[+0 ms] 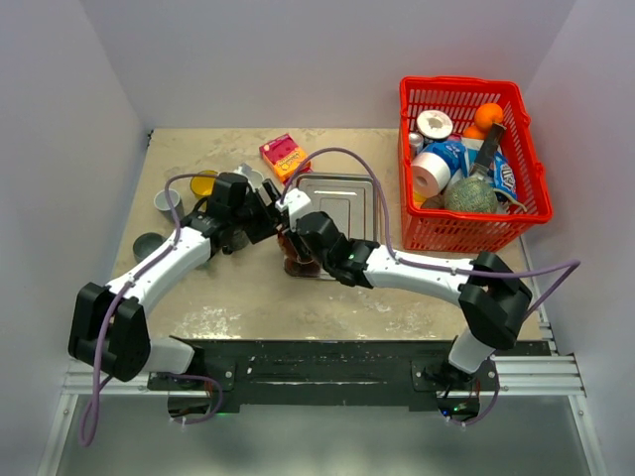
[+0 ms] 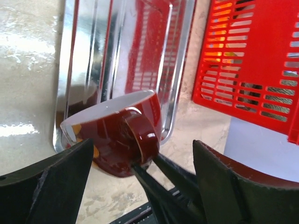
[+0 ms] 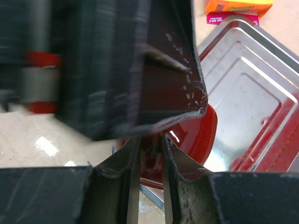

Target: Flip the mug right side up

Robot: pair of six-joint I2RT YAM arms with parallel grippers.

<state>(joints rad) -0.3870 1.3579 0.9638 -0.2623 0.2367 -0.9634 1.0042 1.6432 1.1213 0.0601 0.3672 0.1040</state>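
- Red plastic slatted basket (image 1: 466, 234), far right of the table. It holds a white tape roll (image 1: 434, 124), an orange fruit (image 1: 487, 115), a blue-and-white packet (image 1: 501, 177) and a grey-green mesh ball (image 1: 469, 195). Other items are packed too tightly to name.
- Shallow rectangular steel tray (image 1: 337, 203), table centre, just left of the basket. The dark red ceramic mug (image 2: 110, 144) is at its near-left corner, tipped on its side. Its white inside is partly visible to the left wrist camera and its loop handle (image 2: 142, 135) faces toward that camera.
- Left of the tray lie an orange-and-pink carton (image 1: 285, 155), a yellow bowl (image 1: 203, 183), a small pale cup (image 1: 167, 201) and a dark round disc (image 1: 149, 243).
- Right gripper (image 3: 149, 140): the arm reaches leftward along the tray's near edge. Its fingers (image 3: 128, 182) are pinched almost together on the mug's handle.
- Left gripper (image 2: 143, 142): the arm angles in from the left and meets the right arm above the mug. Its jaws are spread wide, one on either side of the mug, and are not closed on it.
- In the top view the two wrists cover most of the mug. No view settles whether the mug rests on the tray, rests on the table or is lifted.
- In the right wrist view the left gripper is a dark blur filling the upper left.
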